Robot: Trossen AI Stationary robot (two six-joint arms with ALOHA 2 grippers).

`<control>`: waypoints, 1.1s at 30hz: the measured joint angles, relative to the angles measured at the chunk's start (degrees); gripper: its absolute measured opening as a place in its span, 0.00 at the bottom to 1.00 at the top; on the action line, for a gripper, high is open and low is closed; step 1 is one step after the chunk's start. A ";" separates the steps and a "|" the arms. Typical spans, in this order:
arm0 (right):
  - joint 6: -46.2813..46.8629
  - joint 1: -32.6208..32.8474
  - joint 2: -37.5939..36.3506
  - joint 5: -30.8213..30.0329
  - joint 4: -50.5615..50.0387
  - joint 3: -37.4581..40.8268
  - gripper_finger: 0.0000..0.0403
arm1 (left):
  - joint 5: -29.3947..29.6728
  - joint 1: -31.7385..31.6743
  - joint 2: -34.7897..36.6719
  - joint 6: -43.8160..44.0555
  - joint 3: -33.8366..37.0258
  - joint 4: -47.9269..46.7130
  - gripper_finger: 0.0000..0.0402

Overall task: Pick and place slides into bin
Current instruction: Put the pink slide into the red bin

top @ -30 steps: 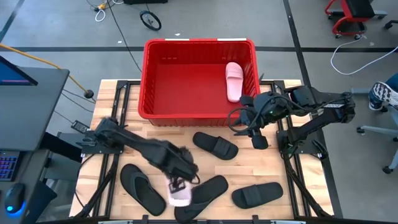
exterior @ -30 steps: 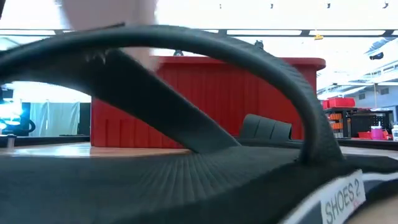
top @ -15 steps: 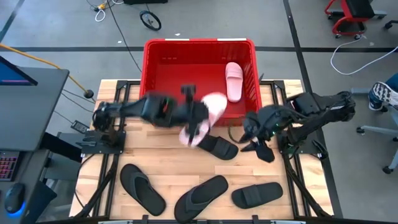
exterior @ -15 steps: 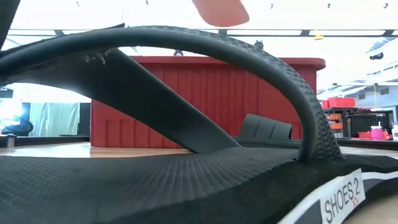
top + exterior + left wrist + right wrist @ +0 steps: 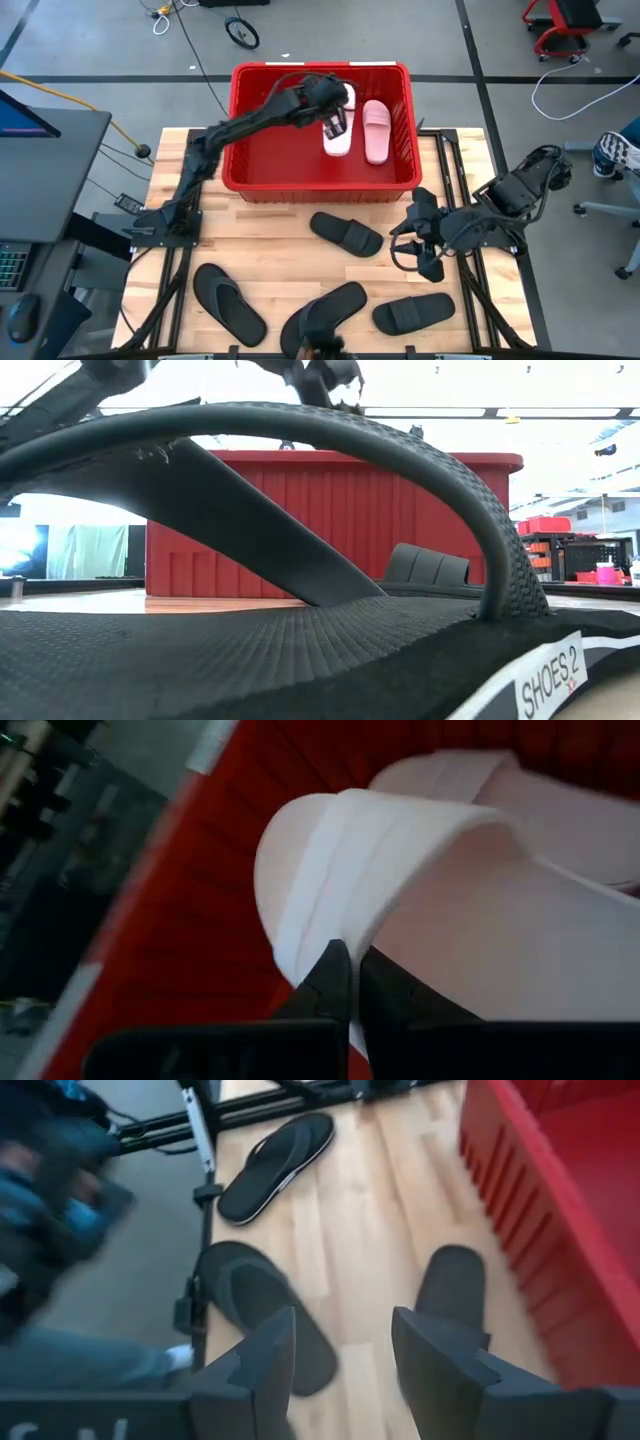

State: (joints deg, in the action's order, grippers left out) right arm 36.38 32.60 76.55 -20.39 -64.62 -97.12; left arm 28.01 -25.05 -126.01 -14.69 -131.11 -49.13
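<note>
My left gripper reaches over the red bin and is shut on a pale pink slide; it also shows in the left wrist view. A second pink slide lies on the bin's floor beside it. My right gripper is open and empty above the table's right side, right of a black slide. Another black slide and two black flip-flops lie sole down near the table's near edge. My left gripper pinches the pink slide's wide strap at its edge between its two fingers. The fingers come from above, slanting down into the bin. The slide hangs below them inside the bin; whether it touches the floor I cannot tell.
The bin's thick rim stands well above the table. One flip-flop fills the low view's foreground. Bare wood lies between the bin and the black slides. Something dark and blurred shows at the near edge.
My left gripper has lifted the pink slide off the table near the near edge and swung it up and toward the far edge, over the bin's rim into the bin. My right gripper has moved toward the near edge, staying open.
</note>
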 joint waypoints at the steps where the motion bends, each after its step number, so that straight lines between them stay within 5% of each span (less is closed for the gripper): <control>1: 0.02 0.37 0.00 -1.20 -0.01 0.02 0.43 | 0.04 -0.39 -1.89 -0.20 0.00 1.46 0.03; 16: 0.04 0.70 0.00 -5.25 -0.06 0.00 0.43 | 2.87 -1.69 -15.17 -6.49 -0.02 18.15 0.03; 22: 0.07 0.70 0.02 -5.26 -0.15 0.02 0.43 | -3.76 -2.10 -17.33 -5.45 -0.02 15.67 0.11; 33: 0.52 0.70 0.04 -5.17 -1.21 0.02 0.43 | 0.02 -3.28 -19.52 -2.64 0.00 17.73 0.28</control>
State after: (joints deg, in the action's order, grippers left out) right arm 36.91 33.30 76.60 -25.56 -65.83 -97.10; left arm 28.03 -28.33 -145.53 -17.33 -131.11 -31.40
